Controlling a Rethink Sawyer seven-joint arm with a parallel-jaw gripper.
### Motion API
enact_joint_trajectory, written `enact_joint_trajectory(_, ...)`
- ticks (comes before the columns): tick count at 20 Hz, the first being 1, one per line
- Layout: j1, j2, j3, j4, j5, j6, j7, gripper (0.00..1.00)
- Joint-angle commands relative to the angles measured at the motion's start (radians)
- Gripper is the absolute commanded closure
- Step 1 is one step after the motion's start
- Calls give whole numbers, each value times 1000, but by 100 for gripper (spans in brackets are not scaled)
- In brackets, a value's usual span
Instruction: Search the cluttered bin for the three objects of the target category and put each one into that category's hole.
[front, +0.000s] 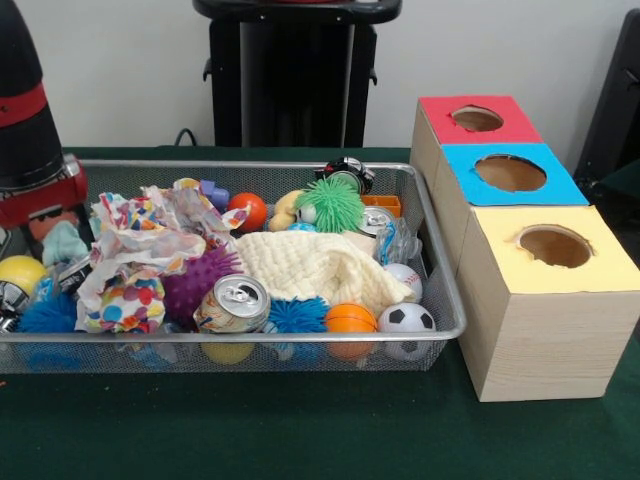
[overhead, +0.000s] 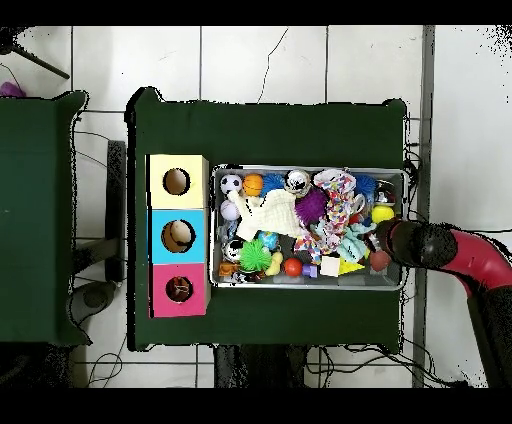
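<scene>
Bin (front: 440, 330) was the wire-mesh tray at the centre of the green table (front: 300, 430), and you should take it as the landmark for everything else. It sat lengthwise, with three wooden boxes in a row touching one of its short ends, probably so that anything lifted out had only a brief trip to a hole.

Largest after the bin were those boxes: the yellow-topped box (front: 600, 265) nearest the front camera, the blue-topped box (front: 560, 190) in the middle, the red-topped box (front: 510, 125) farthest back. Each had one round hole in its lid.

The arm (overhead: 470, 255) reached over the bin's opposite short end, well apart from the boxes. Its gripper (overhead: 388, 235) hung low at that end, just above the clutter; its fingers were apart.

Inside the bin, a cream knitted cloth (front: 315, 268) lay draped across the middle, and a crumpled spotted paper (front: 135, 265) lay toward the gripper's end. Both likely covered smaller items, which would explain why a search was needed.

Smaller things crowded the bin's near wall: a drinks can (front: 232, 303) standing tilted, a purple spiky ball (front: 195, 283), an orange ball (front: 350, 318) and a small football (front: 407, 318). A green fuzzy ball (front: 330, 205) sat toward the far wall. The balls by the boxes' end lay well away from the gripper. Which category was the target, the pictures did not say.
</scene>
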Motion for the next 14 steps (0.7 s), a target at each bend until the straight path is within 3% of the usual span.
enact_joint_trajectory(1, 6, 60, 58, -98, -61, 15, -308, 0)
enact_joint_trajectory(3, 2, 63, 60, -93, -63, 3, -306, 0)
enact_joint_trajectory(4, -13, 72, 73, -85, -55, -7, -312, 100)
enact_joint_trajectory(10, -43, 76, 93, -59, -53, -33, -309, 100)
enact_joint_trajectory(14, -25, 64, 79, -62, -73, -13, -287, 100)
